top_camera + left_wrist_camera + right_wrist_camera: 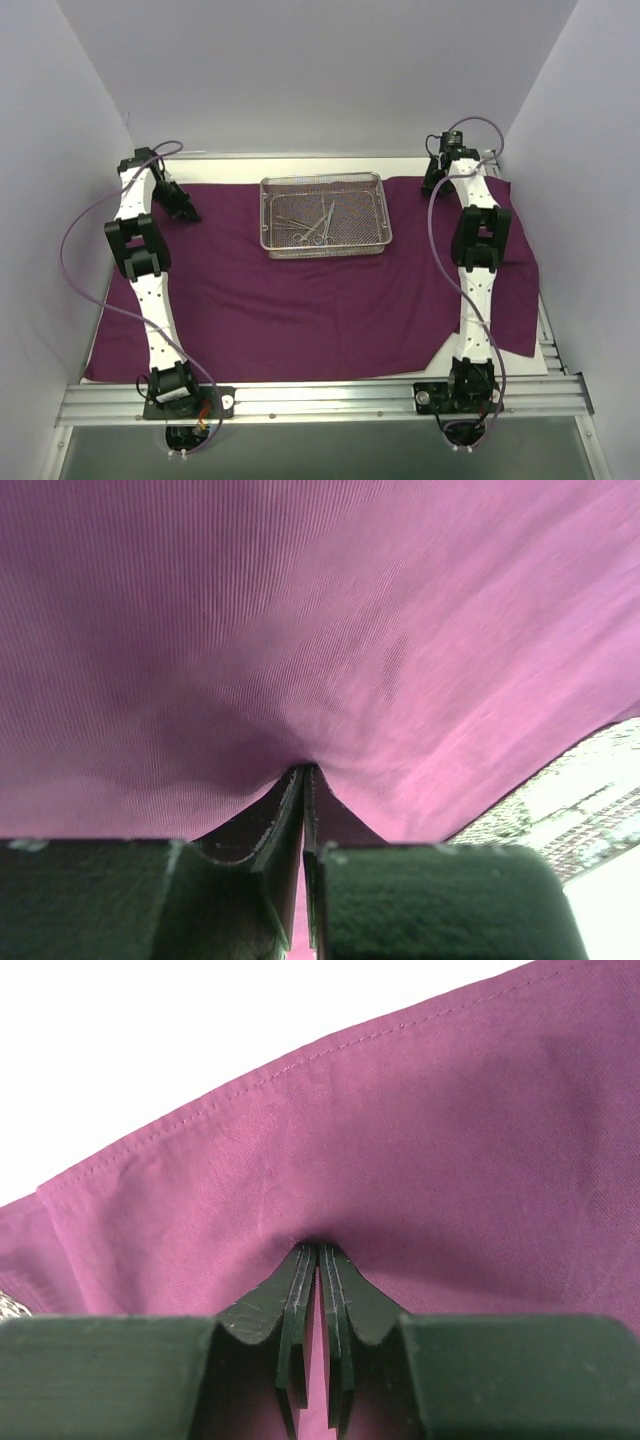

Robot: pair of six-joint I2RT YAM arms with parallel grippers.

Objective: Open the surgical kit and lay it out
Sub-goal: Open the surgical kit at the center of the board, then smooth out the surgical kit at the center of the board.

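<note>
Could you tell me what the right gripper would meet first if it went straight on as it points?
The cloth: the right gripper has its jaws shut on it, so it would press straight into fabric. What lies behind is hidden.

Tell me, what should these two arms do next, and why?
Probably let go: the left gripper and right gripper each pinch the purple cloth wrap near its far edge, and it already lies spread out under the wire-mesh tray.
</note>
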